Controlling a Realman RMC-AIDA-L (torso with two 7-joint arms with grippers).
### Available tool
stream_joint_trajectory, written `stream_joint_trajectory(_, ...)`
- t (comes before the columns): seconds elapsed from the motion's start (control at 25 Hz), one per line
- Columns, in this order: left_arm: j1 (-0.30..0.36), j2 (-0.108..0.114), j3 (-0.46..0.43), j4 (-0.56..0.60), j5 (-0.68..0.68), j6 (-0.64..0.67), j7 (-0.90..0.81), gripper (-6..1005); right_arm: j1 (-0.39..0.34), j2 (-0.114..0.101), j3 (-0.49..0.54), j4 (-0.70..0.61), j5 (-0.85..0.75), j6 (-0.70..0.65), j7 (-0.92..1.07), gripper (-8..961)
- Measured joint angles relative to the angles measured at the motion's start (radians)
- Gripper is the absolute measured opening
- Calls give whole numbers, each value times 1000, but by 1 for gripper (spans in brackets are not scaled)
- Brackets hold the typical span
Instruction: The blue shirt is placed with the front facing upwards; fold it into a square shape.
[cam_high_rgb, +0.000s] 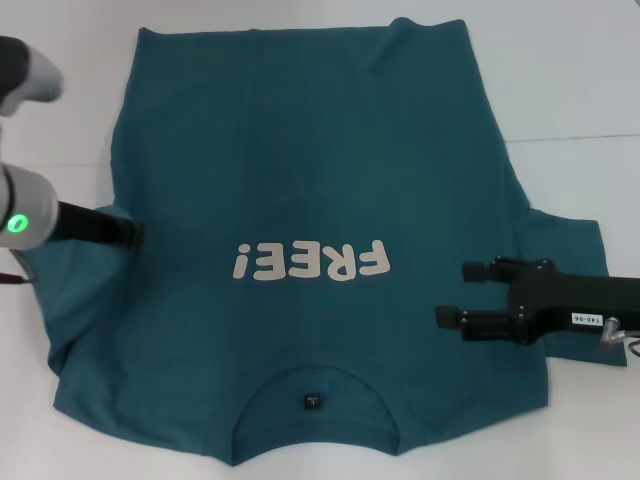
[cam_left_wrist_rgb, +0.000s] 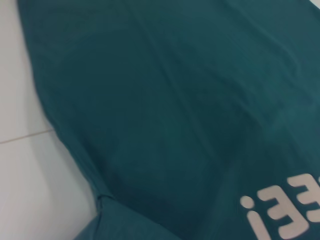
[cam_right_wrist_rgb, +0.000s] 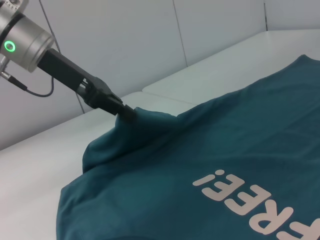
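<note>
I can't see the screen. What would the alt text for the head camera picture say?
A blue shirt lies face up on a white table, its "FREE!" lettering showing. The left end effector pinches the shirt's edge at the left sleeve, while the right end effector hovers open over the right side.

- From the head we look steeply down on the blue shirt (cam_high_rgb: 300, 200).
- Our left wrist sits close above it.
- Our right wrist looks low across; all share the lettering (cam_high_rgb: 308, 262).
</note>
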Motion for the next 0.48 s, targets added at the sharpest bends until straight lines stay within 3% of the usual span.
stream_joint_trajectory(0.24, -1, -6, 77, 32, -19, -20, -23, 9, -3, 0, 0, 0, 0, -5, 1, 941)
stream_joint_trajectory(0.48, 3, -5, 99, 59, -89, -38, -24, 34, -2, 0, 0, 0, 0, -15, 3, 941)
